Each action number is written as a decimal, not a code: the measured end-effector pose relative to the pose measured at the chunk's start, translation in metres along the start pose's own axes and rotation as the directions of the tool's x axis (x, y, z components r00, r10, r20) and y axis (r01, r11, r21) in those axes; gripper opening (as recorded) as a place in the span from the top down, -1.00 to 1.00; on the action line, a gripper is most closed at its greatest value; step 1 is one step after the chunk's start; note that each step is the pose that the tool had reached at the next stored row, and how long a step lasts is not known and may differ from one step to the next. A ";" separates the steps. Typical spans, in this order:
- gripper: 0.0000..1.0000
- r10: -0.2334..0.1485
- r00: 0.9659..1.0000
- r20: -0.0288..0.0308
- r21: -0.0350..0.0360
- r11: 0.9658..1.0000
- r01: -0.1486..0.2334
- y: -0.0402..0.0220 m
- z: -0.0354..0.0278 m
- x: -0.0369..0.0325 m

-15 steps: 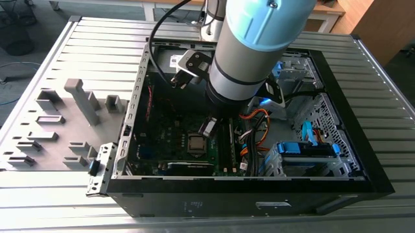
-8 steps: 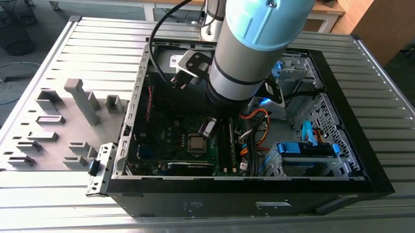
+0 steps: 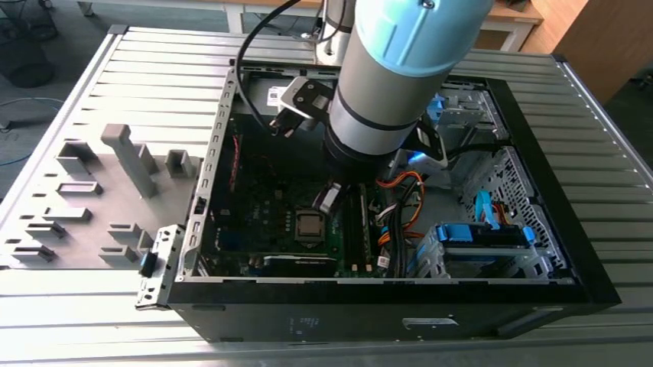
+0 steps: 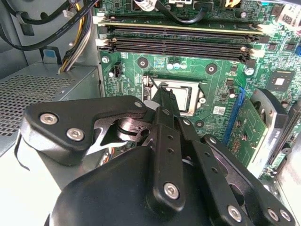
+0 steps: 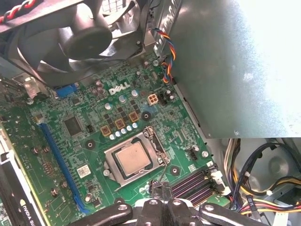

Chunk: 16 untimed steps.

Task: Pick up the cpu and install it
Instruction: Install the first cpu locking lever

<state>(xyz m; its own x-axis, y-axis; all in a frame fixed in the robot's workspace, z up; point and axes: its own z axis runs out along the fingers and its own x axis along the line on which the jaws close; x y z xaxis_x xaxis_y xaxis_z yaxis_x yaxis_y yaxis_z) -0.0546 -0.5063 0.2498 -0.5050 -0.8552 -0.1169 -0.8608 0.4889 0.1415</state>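
The cpu (image 5: 134, 157) lies flat in the socket of the green motherboard (image 5: 94, 117), silvery top upward, framed by the metal socket bracket (image 5: 109, 160); in the exterior view it shows as a small pale square (image 3: 309, 224) low in the open computer case (image 3: 388, 306), and in the second wrist view part of it (image 4: 183, 96) shows past the black fingers. The pincer (image 5: 160, 189) hangs just over the board at the edge of the socket, beside the cpu, clenched with its tips drawn together (image 4: 162, 93) and nothing between them; whether the tips touch the bracket cannot be told. The memory slots (image 4: 178, 42) run along one side of the socket, a long blue slot (image 5: 59, 155) along another, and a black fan (image 5: 84, 35) stands beyond. Coloured cables (image 5: 254, 188) bunch near the slots. The arm (image 3: 398, 76) reaches down into the case, which rests on the slatted metal desk (image 3: 164, 61); a grey tray (image 3: 102, 191) of plastic blocks lies at the exterior view's left.
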 end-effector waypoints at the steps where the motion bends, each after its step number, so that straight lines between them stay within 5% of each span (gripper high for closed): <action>1: 0.79 0.000 1.000 0.000 0.000 1.000 0.000 0.0000 0.0001 -0.0002; 10: 0.79 0.000 1.000 -0.002 0.001 1.000 0.000 0.0008 0.0061 -0.0030; 16: 0.79 0.002 1.000 -0.025 0.014 1.000 -0.002 0.0007 0.0084 -0.0029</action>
<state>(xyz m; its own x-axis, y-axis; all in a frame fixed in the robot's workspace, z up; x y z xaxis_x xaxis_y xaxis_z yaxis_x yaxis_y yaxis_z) -0.0543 -0.5021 0.2420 -0.5051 -0.8581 -0.0922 -0.8606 0.4928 0.1283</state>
